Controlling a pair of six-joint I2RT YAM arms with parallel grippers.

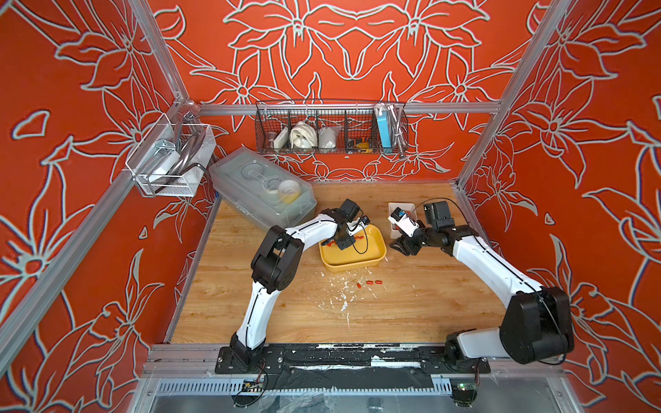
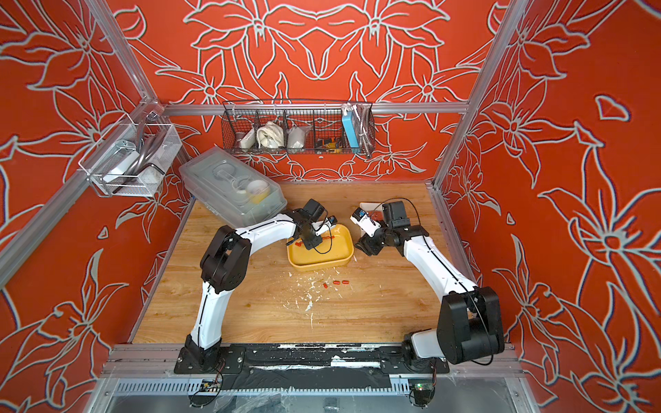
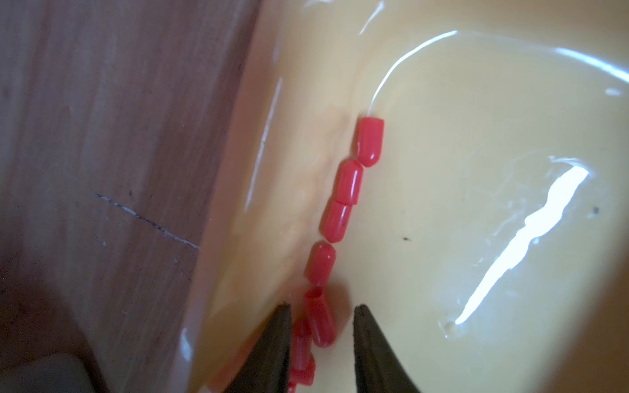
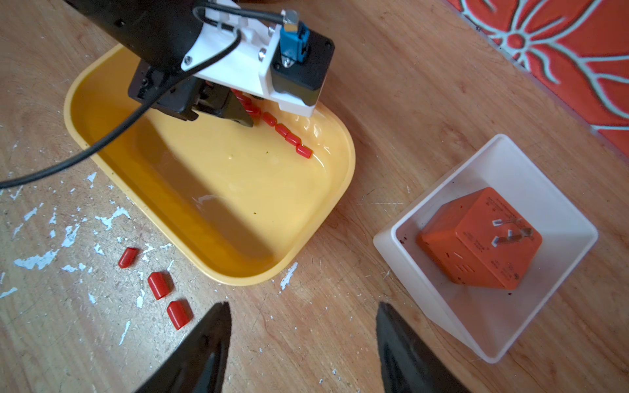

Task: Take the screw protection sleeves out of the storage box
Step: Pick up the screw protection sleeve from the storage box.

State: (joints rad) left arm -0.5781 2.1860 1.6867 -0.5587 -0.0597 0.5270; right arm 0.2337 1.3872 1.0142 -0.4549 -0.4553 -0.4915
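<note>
Your left tool (image 1: 342, 246) is down inside the yellow tray (image 1: 352, 266), which sits at the centre of both top views on the wooden table (image 1: 411, 304). In the left wrist view its two dark fingers (image 3: 272, 350) stand slightly parted on either side of at least two sleeves. A thin gap shows on one side, so it is not pinching yet. Those sleeves are part of a row of red sleeves (image 3: 347, 182) lying end to end along the foot of the tray's wall, and the rest of the tray floor is bare. Three more sleeves (image 1: 370, 282) lie on the table just below the tray in the top views, among white flecks (image 1: 344, 305). Your right tool (image 4: 303, 304) hangs spread wide with nothing between its fingers, above bare table just right of the tray in the top views. Close beside it is a white bin (image 4: 384, 238) holding an orange block (image 4: 480, 238).
</note>
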